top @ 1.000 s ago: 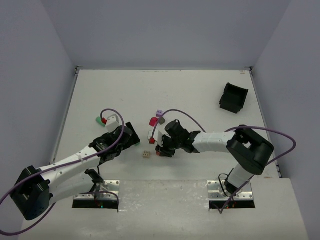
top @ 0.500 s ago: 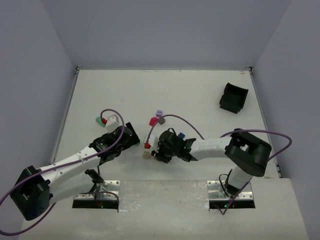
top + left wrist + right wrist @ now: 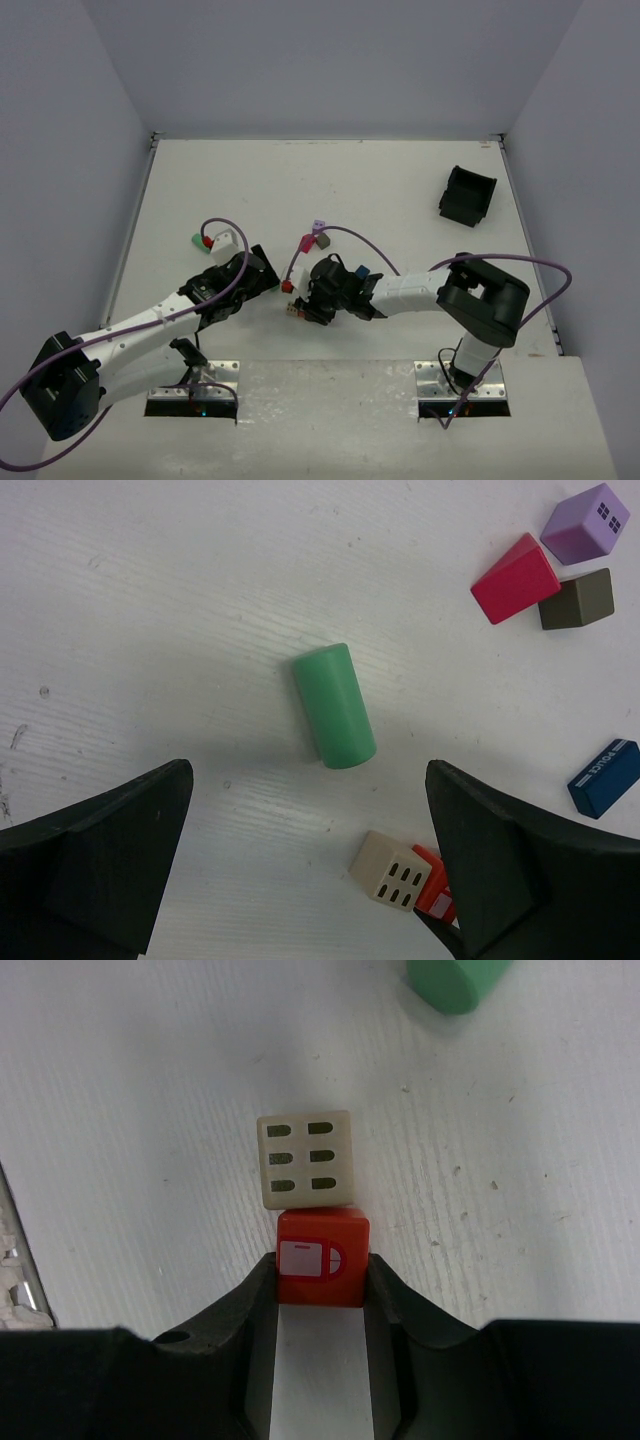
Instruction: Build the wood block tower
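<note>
Green cylinder [image 3: 334, 706] lying flat, long axis toward tan block [image 3: 389, 878].

Red cube [image 3: 322, 1258] touching tan cube [image 3: 306, 1158]; green cylinder [image 3: 334, 706] lying flat nearby.

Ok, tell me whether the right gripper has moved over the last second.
Yes. In the top view the right gripper, shut on the red block, has swung left, farther from the black bin, to the tan block.

Blue block [image 3: 603, 778] side reads "POLICE".
</note>
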